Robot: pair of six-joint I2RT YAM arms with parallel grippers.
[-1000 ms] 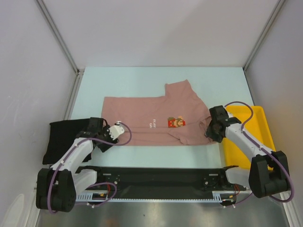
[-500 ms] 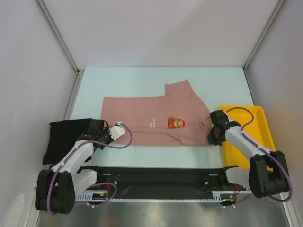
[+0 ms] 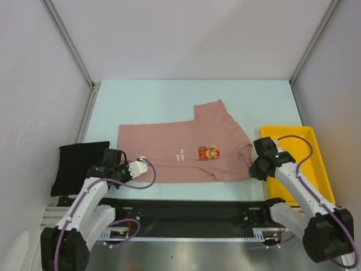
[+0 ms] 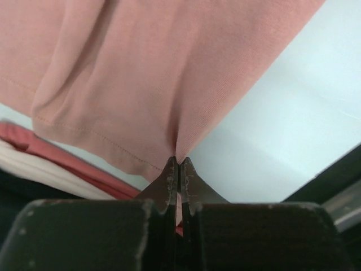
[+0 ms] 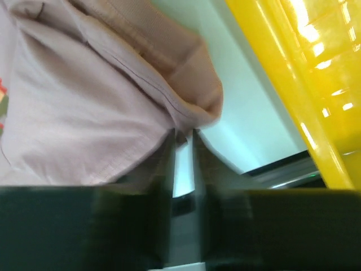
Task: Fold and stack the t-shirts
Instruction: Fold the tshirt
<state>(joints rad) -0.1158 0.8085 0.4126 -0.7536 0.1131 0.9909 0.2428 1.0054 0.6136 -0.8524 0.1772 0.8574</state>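
Note:
The dusty pink t-shirt [image 3: 180, 149] with a small brown-orange chest print [image 3: 207, 152] lies spread on the table, one sleeve pointing away. My left gripper [image 3: 125, 169] is shut on its near left hem, cloth pinched at the fingertips [image 4: 179, 164]. My right gripper [image 3: 256, 168] is shut on the shirt's near right edge [image 5: 194, 107], cloth bunched at its tips [image 5: 183, 135]. The black t-shirt [image 3: 78, 166] lies folded at the far left, beside my left arm.
A rigid yellow tray [image 3: 316, 169] stands at the right, close beside my right arm; its wall shows in the right wrist view [image 5: 282, 79]. A black rail [image 3: 186, 210] runs along the near table edge. White walls enclose the table.
Both grippers have pulled back toward the near edge, dragging the pink shirt with them. The shirt now lies flatter and nearer. The black shirt has not moved.

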